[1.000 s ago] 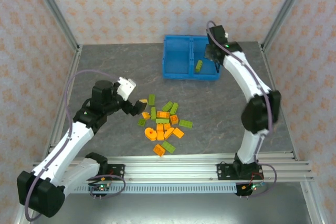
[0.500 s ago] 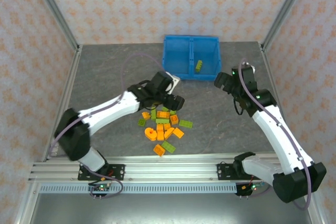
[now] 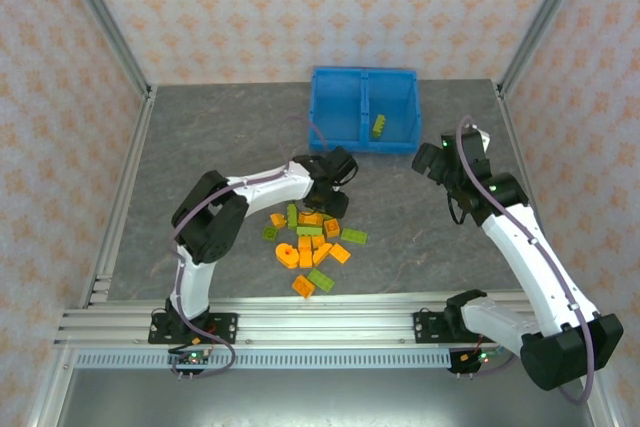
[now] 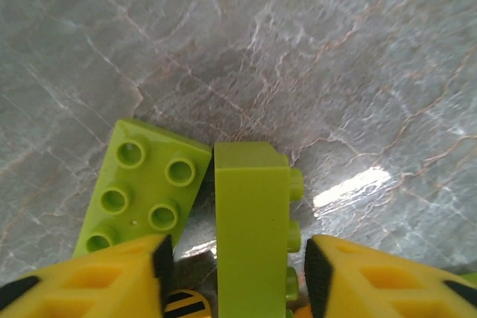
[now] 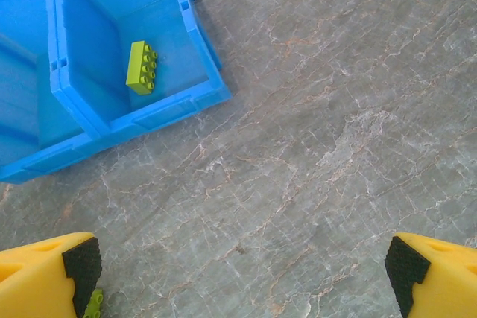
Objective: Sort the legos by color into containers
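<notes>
Yellow fingers (image 4: 89, 281) of the left gripper (image 4: 235, 258) sit either side of a green brick (image 4: 250, 221) that stands on its edge on the table, studs facing the right-hand pad. The jaws are partly apart and not clamped: that pad is right at the studs, while a clear gap shows between the other pad and the brick's smooth face. Just beside it, touching at one corner, a second green brick (image 4: 145, 188) lies flat with its studs up. Grey marbled table (image 4: 335, 50) is all around. From above, the left gripper (image 3: 330, 202) is down at the far edge of the pile of bricks (image 3: 312, 242), orange and green mixed, in the middle of the table, near the arm bases. The right gripper (image 5: 244, 266) is released, jaws spread wide with nothing between them, hanging over bare table just in front of the blue bin (image 5: 160, 109). From above, the right gripper (image 3: 425, 159) is beside the bin's near right corner. One green oblong brick (image 5: 141, 67) lies in the bin's right compartment, close beside the divider wall. The bin (image 3: 365, 72) sits at the far side of the table, well apart from the pile.
</notes>
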Motion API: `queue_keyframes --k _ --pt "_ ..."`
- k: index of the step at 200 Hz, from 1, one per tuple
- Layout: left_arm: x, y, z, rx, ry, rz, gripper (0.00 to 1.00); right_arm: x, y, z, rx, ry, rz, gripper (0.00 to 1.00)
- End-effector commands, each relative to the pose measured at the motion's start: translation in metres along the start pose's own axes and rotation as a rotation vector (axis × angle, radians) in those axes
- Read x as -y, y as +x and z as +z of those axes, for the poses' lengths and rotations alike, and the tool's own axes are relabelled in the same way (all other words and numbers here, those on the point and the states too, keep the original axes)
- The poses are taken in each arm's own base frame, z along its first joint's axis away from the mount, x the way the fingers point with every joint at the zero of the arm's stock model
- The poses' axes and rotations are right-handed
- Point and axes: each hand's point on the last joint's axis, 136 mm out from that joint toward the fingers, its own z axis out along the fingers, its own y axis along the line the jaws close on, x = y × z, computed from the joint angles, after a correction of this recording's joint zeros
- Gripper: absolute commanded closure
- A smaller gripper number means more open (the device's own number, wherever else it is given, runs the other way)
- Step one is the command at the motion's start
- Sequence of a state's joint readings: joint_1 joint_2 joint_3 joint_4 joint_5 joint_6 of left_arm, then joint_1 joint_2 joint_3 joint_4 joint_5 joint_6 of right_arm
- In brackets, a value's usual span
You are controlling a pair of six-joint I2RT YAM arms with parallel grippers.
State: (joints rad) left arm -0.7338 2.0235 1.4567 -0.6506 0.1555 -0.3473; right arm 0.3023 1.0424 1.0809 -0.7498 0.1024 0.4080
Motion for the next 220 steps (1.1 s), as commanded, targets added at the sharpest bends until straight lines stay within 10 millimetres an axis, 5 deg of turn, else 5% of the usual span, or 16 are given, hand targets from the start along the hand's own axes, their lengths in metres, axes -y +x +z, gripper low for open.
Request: queue_keyframes --k 1,40,92,120,142,185,220 --pt "0.001 0.001 -0.003 -0.021 -0.033 0.009 0.57 0.009 -0.001 -0.004 0.009 0.044 0.0 0.01" --pt "0.005 -0.006 -0.014 0.004 -0.042 0.021 0.72 0.013 -0.005 -0.006 0.025 0.064 0.003 0.01" --pt "0.03 -0.05 -0.091 0.183 0.068 0.036 0.82 0.012 -0.016 -0.018 0.053 0.06 0.024 0.01" --pt "0.048 -0.107 -0.158 0.405 0.124 0.061 0.82 0.011 -0.022 -0.024 0.081 0.041 0.051 0.01" --pt "0.063 -0.162 -0.172 0.543 0.109 0.097 0.82 0.012 -0.024 -0.025 0.102 0.041 0.068 0.01" --pt "0.053 -0.254 -0.148 0.711 0.016 0.036 0.85 0.013 -0.021 -0.032 0.088 0.034 0.07 0.01" --pt "0.047 -0.287 -0.111 0.773 0.035 -0.02 0.84 0.021 -0.017 -0.042 0.082 0.044 0.054 0.01"
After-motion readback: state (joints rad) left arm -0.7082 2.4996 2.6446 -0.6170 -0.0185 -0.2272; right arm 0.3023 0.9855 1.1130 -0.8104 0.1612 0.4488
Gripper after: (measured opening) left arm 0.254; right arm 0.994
